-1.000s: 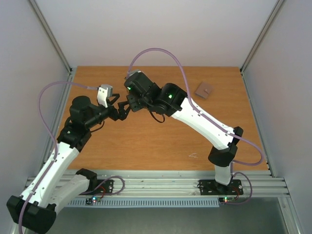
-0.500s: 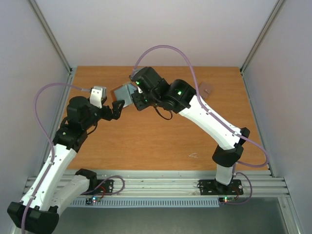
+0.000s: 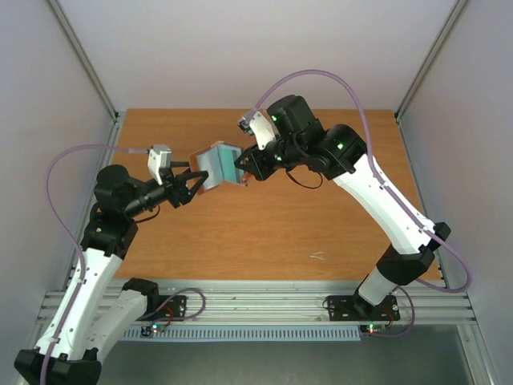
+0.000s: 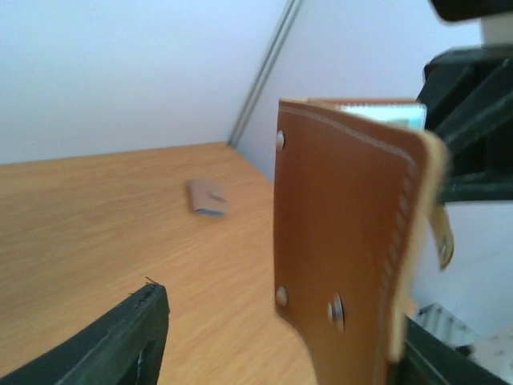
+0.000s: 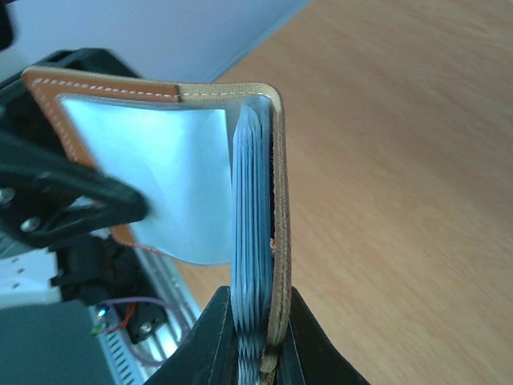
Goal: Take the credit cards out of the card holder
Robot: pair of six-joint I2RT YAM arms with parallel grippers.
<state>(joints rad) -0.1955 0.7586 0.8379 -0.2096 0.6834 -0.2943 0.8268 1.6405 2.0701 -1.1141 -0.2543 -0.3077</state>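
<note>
The card holder [image 3: 210, 163], tan leather with rivets and a snap tab, hangs open in the air over the back middle of the table. My right gripper [image 3: 244, 168] is shut on its spine side, and in the right wrist view its jaws [image 5: 260, 317] pinch the leather cover together with a stack of bluish plastic sleeves [image 5: 250, 224]. A teal card face [image 3: 229, 171] shows from above. My left gripper [image 3: 190, 186] stands open astride the free flap [image 4: 345, 224]. That flap is close to one finger [image 4: 433, 361], and a clear gap separates it from the other [image 4: 120, 337].
A second small taupe folded item [image 4: 207, 198] lies on the wooden table [image 3: 264, 233] towards the far corner; the right arm hides it from above. Grey enclosure walls and metal posts ring the table. The arm bases sit on the aluminium rail [image 3: 256, 305].
The right arm swung right and turned, bringing the card holder open into view. The left arm drew back to the left, and its jaws narrowed around the flap.
</note>
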